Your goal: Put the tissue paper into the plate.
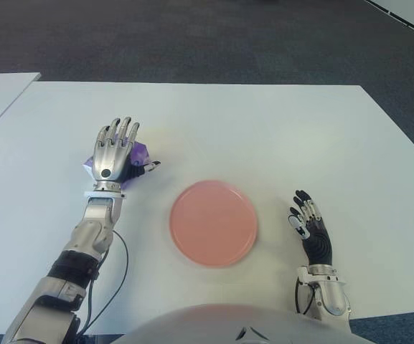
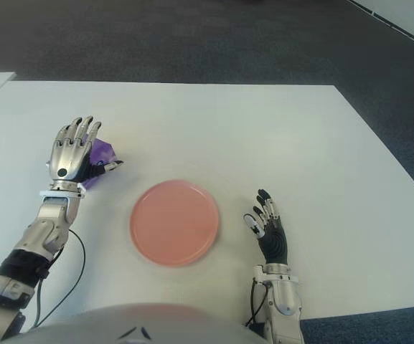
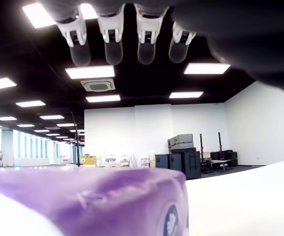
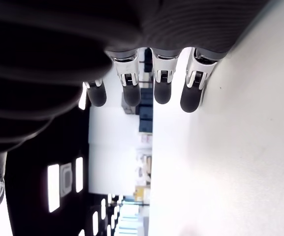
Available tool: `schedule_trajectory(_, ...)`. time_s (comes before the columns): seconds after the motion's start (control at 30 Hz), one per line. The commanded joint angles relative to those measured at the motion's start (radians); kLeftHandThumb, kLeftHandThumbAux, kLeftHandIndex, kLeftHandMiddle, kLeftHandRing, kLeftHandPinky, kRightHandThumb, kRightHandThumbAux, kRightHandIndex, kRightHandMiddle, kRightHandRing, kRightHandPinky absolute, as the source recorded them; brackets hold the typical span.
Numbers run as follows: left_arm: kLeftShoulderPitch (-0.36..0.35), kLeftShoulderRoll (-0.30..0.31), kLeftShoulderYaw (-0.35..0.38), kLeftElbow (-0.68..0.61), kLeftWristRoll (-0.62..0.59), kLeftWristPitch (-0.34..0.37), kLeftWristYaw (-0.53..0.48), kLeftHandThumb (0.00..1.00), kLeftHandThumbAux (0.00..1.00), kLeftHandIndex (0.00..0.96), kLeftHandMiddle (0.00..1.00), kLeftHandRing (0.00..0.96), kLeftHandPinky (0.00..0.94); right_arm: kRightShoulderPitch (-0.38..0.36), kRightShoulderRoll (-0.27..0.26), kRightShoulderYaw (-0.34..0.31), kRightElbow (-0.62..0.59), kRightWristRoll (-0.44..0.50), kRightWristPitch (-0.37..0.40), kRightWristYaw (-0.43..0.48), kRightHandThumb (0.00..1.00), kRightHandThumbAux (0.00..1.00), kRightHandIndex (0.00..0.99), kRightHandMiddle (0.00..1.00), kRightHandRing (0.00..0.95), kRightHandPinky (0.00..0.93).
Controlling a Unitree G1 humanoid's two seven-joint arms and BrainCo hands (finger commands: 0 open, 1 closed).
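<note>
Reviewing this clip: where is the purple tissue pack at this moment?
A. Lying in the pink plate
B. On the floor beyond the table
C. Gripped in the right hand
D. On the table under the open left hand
D. The purple tissue pack lies on the white table beneath the left hand, whose fingers are spread above it; the pink plate holds nothing, and the right hand shows open to the plate's right.

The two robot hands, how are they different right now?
The left hand is over the purple tissue pack at the plate's left; the right hand has nothing under it, to the plate's right. The left hand shows its silver back; the right hand shows its dark palm side. The left hand reaches farther up the table. Both have open fingers, gripping nothing.
</note>
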Motion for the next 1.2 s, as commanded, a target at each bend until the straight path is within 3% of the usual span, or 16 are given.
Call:
schedule_trajectory(0.03,-0.029,0.001,-0.021,0.057,-0.024,0.015,-0.015,0.24,0.309,0.028,0.0,0.0,0.011,0.024,0.008,-0.006,0.06,0.018,0.058,0.004,0.134,0.481,0.0,0.0,0.0,0.0)
schedule_trajectory(0.7,-0.113,-0.002,-0.083,0.215,-0.078,0.007,0.061,0.215,0.324,0.026,0.0,0.0,0.03,0.003,0.004,-0.024,0.094,0.032,0.039,0.017,0.152,0.491,0.0,0.0,0.0,0.0)
schedule_trajectory(1.2,-0.145,-0.012,-0.118,0.267,-0.087,0.042,0.087,0.205,0.328,0.033,0.0,0.0,0.043,-0.023,-0.002,-0.047,0.144,0.037,-0.006,0.039,0.146,0.495,0.0,0.0,0.0,0.0)
